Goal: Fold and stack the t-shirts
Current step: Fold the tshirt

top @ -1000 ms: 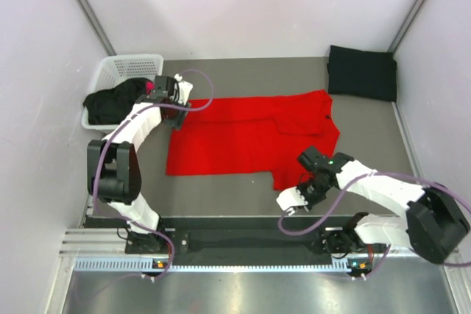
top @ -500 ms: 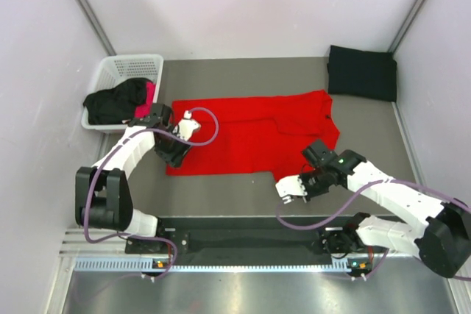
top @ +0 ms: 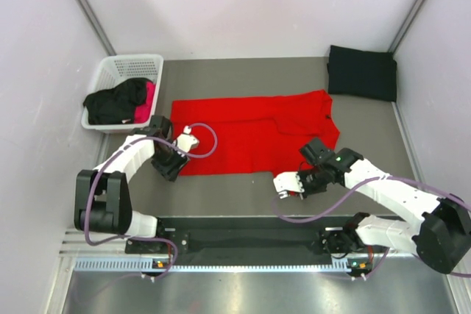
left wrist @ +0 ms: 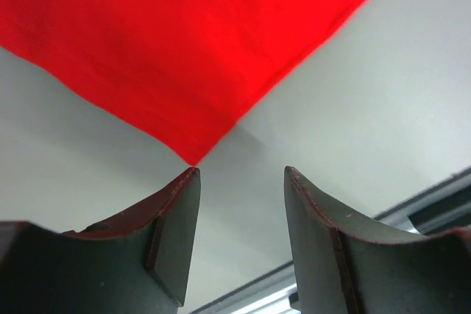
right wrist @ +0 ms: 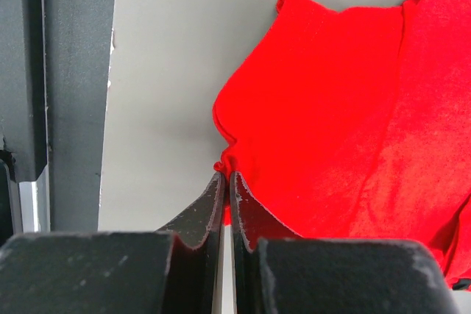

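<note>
Top external view had the grey table between pale walls, the red t-shirt spread flat mid-table, a folded black t-shirt far right and black and pink t-shirts heaped in the white basket far left, but both claws were too small to read from up there. Left wrist view settled one: the left gripper stood half open and empty, one fingertip right at the shirt's near left corner. Right wrist view settled the other: the right gripper was pinched tight on a bunched bit of near hem, with much of the cloth cut off by the frame.
</note>
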Robot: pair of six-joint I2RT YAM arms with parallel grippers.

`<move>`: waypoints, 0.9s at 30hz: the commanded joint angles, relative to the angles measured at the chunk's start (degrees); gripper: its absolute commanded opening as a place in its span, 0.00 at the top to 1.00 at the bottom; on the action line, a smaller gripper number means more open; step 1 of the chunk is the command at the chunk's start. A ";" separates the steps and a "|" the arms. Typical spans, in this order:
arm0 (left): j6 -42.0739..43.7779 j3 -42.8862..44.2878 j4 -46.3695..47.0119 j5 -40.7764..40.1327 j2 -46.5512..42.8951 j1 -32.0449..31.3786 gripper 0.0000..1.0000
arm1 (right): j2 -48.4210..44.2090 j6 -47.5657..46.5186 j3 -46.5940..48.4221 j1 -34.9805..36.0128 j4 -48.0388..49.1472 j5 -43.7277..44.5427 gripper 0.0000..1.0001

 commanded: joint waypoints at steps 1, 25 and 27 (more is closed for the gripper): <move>1.42 -0.04 3.64 -0.95 1.66 0.86 0.46 | 0.59 0.80 2.47 0.99 1.19 -1.10 0.99; 4.94 8.30 0.93 -1.65 6.59 1.92 1.00 | -0.91 7.65 9.84 -7.69 4.36 4.44 1.00; 6.51 11.01 -0.30 -1.39 6.85 1.92 1.00 | -0.12 7.66 13.69 -12.25 4.01 4.44 1.00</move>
